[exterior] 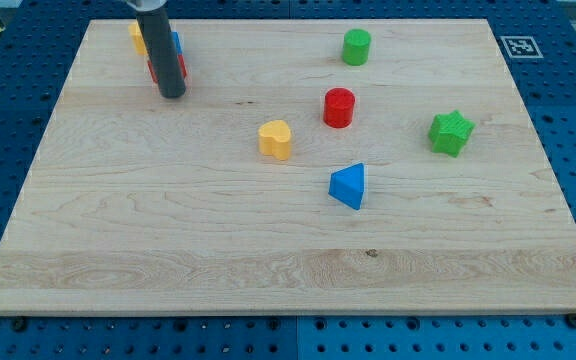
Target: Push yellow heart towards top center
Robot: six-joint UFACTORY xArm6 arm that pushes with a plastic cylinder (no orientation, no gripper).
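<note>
The yellow heart (pixel 276 139) lies near the middle of the wooden board (pixel 168 250). My tip (pixel 172 94) touches the board in the upper left, well to the left of and above the heart. The rod hides parts of a cluster of blocks behind it: a yellow block (pixel 138 36), a blue block (pixel 176 43) and a red block (pixel 154 68).
A red cylinder (pixel 339 107) stands just right of and above the heart. A blue triangle (pixel 349 186) lies below and right of it. A green cylinder (pixel 357 47) is near the top centre-right. A green star (pixel 451 132) is at the right.
</note>
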